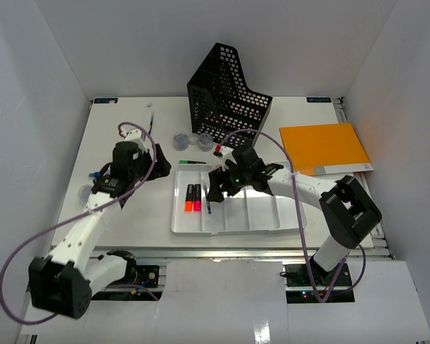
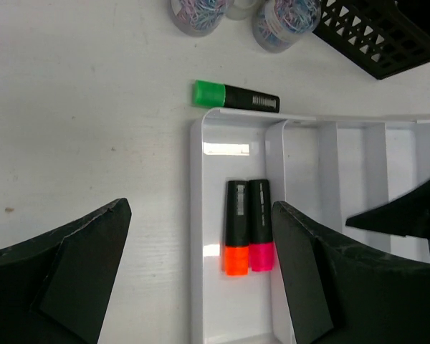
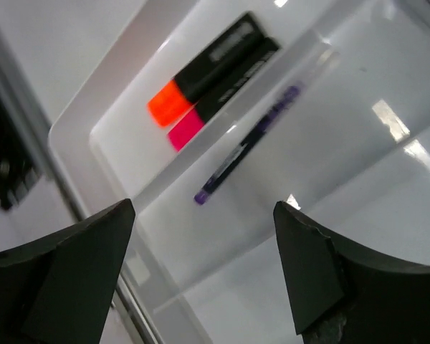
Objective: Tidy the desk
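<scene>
The desk (image 1: 129,129) is a white tabletop inside white walls. A white compartmented tray (image 1: 261,222) lies at its front middle. An orange highlighter (image 1: 189,198) and a pink highlighter (image 1: 198,197) lie side by side in its left compartment, and a purple pen (image 1: 208,201) lies in the one beside it. A green-capped highlighter (image 1: 192,163) lies on the desk just behind the tray. My left gripper (image 1: 134,166) is open and empty, left of the tray. My right gripper (image 1: 226,185) is open and empty above the tray's left part, over the pen (image 3: 247,147).
A black mesh file holder (image 1: 229,93) stands at the back. Two small jars of paper clips (image 1: 190,140) and a clear roll of tape sit before it. An orange folder (image 1: 322,147) lies at the right. A blue pen (image 1: 152,122) and a small jar (image 1: 86,191) lie at the left.
</scene>
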`<action>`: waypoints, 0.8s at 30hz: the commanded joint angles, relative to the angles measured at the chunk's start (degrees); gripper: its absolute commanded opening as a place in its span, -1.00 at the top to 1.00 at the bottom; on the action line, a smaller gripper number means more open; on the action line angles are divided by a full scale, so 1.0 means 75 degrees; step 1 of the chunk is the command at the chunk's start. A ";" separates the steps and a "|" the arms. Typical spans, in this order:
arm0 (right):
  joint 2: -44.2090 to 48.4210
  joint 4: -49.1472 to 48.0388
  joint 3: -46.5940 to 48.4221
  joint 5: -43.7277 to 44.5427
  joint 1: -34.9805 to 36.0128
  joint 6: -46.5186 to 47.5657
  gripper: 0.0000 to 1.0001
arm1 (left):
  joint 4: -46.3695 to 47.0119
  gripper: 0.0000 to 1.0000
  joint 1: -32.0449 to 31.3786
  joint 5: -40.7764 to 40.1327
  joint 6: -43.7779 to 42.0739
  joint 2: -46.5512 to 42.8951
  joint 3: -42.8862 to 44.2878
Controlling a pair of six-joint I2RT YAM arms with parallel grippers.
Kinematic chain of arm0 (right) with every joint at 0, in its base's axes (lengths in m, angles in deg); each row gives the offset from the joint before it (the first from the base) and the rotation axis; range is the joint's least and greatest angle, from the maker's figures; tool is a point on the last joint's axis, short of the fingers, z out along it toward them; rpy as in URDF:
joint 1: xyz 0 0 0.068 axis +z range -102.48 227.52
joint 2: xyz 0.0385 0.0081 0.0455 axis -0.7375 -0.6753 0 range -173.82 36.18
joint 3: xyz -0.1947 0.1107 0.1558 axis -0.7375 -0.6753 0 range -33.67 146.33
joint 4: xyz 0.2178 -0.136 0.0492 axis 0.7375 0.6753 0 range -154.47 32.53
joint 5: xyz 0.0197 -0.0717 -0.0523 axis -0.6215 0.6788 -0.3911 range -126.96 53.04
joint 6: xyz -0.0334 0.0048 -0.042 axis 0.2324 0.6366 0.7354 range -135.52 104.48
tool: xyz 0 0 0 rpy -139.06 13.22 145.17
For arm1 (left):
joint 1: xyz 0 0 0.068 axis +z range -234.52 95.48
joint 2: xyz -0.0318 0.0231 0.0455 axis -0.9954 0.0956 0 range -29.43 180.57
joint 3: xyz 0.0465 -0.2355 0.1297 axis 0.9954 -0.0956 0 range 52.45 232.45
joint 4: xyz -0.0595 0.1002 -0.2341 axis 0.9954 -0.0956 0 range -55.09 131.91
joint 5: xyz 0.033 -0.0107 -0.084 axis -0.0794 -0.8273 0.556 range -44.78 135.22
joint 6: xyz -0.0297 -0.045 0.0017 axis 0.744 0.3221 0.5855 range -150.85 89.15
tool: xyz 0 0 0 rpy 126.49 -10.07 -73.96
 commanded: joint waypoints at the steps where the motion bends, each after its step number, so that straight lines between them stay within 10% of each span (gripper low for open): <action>1: 0.0835 0.1348 0.1001 -0.3650 -0.0428 0.3712 -0.72 | 0.0102 -0.80 0.1097 0.1559 -0.0121 0.1689 0.1295; 6: 0.1260 0.3543 0.1293 -0.4542 -0.0871 0.6612 -0.73 | 0.0207 -0.77 0.1809 0.2019 -0.0556 0.3809 0.2941; 24: 0.2565 0.3494 -0.0244 -0.5198 -0.2990 0.8272 -0.73 | -0.0777 -0.33 0.2251 0.0774 -0.1469 1.0437 0.9741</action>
